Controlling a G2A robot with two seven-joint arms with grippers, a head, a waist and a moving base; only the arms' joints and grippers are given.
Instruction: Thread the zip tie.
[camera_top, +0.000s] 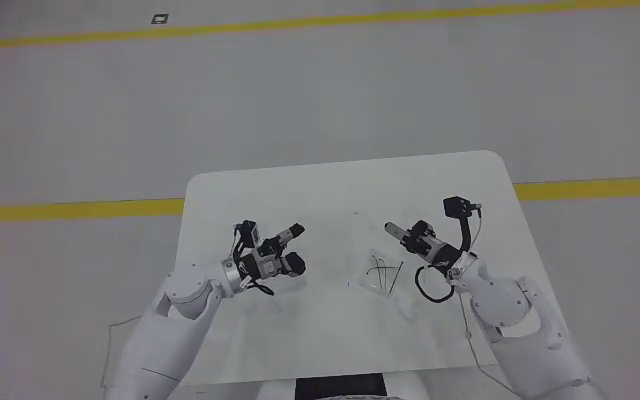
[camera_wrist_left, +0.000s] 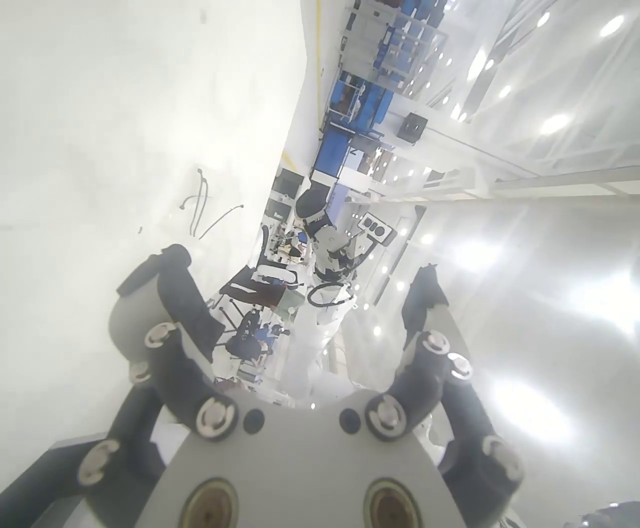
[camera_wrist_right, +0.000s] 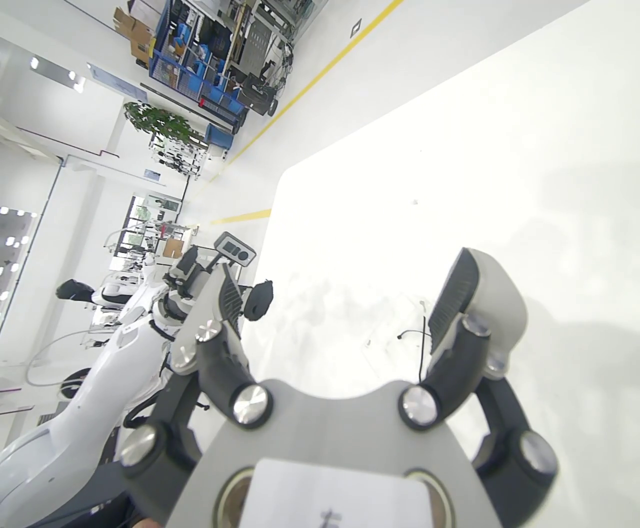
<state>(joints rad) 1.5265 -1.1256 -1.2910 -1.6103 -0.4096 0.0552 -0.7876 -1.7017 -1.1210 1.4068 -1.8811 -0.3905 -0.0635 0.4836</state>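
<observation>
Top view puts my left end effector (camera_top: 297, 248) above the left half of the counter (camera_top: 330, 200), fingers spread and empty. It is turned toward the middle, I judge so it can meet a tie end head-on. Between the arms the zip ties (camera_top: 383, 270) lie loose on the counter, a few thin dark strands, none gripped. Just right of them and a little beyond, my right end effector (camera_top: 405, 236) hovers, also released and holding nothing. Being nearest, it looks placed for the first pick. Threading is not yet begun.
</observation>
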